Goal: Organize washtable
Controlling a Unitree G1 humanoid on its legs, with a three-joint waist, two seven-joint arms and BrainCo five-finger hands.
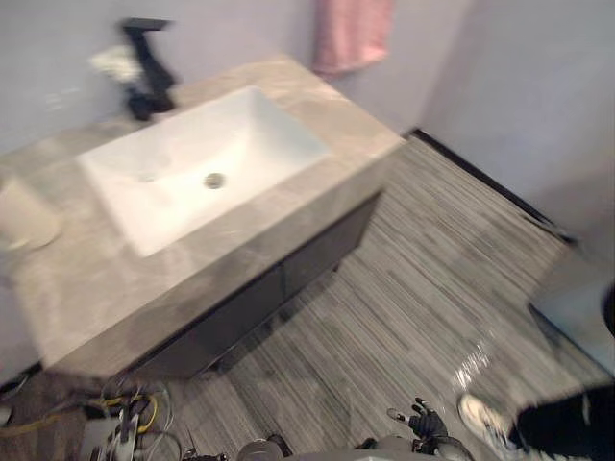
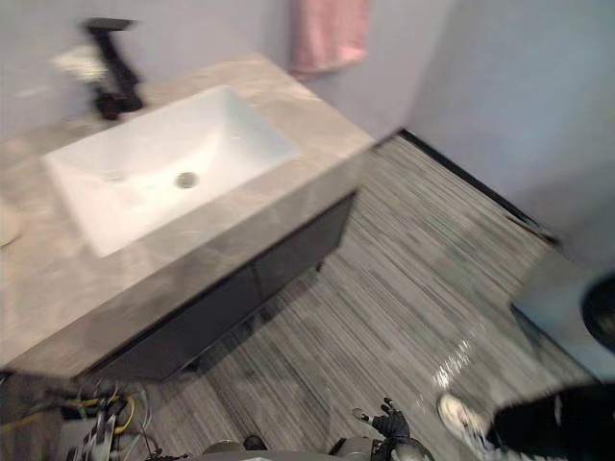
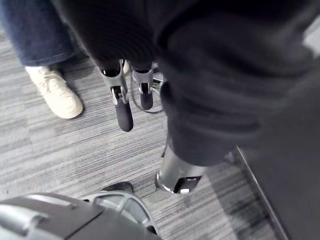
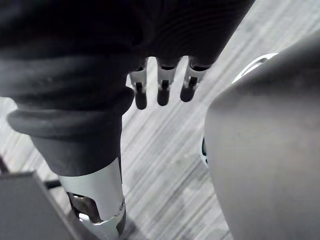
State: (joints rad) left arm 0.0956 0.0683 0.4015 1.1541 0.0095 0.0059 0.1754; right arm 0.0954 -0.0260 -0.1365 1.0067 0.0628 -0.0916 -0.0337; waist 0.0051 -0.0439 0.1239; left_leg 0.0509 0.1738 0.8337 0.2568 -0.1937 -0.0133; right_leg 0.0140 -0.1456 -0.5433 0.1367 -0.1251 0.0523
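Grey-beige stone washtable [image 1: 317, 192] occupies the upper left of the head view, well apart from me across striped floor [image 1: 404, 317]. On its top, a black tap [image 1: 149, 67] stands at upper left with a pale soft-looking item [image 1: 115, 63] just beside it. A pale round object [image 1: 24, 216] sits at the far left edge. I cannot tell whether it is a cup or a roll, and a hasty reach could knock it off that end.

The white basin [image 1: 259, 134] is empty, its drain bare. A pink towel [image 1: 351, 34] hangs on the wall above.

My left hand [image 3: 123, 107] and right hand [image 4: 162, 90] hang over the floor, fingers straight and holding nothing.

A person's shoe [image 1: 480, 418] at lower right lies near me; in my judgement, stepping in carelessly could clip it.
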